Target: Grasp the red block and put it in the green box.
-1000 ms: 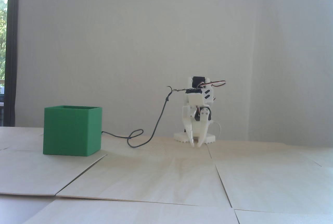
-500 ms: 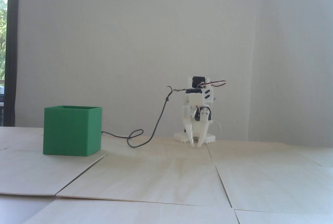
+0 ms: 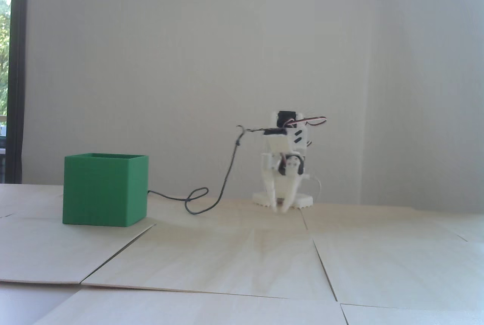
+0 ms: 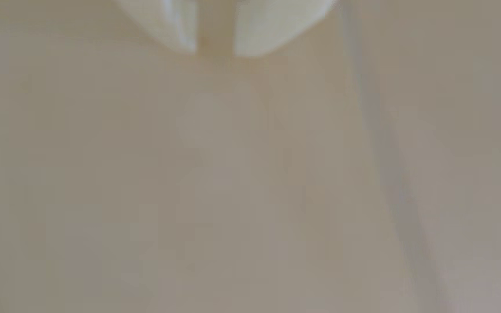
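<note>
Fixed view: our gripper [image 3: 280, 209] hangs low over the pale wooden table [image 3: 242, 257], fingertips close, only a narrow gap, nothing held. The green box [image 3: 105, 190] sits at its 9 o'clock, well apart, upright, open top. The red block is nowhere in sight, so we cannot give its bearing or long axis. Plain white wall [image 3: 211, 75] behind.

Wrist view: blurred; gripper [image 4: 215, 53] at 12 o'clock, narrow slit between tips, bare table [image 4: 243, 195] below, no red.
</note>
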Robot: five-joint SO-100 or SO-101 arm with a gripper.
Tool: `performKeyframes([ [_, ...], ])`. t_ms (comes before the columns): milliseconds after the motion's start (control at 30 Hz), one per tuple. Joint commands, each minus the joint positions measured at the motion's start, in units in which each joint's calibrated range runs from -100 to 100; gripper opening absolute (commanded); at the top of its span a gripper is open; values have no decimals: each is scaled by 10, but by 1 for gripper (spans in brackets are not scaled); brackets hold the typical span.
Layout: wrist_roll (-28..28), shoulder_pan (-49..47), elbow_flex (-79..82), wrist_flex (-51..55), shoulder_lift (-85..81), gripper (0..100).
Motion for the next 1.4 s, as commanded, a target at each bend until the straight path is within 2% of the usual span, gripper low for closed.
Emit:
performKeyframes([
  [0,-3,72,9,21,-11,3],
  [1367,-3,73,9,21,-11,3],
])
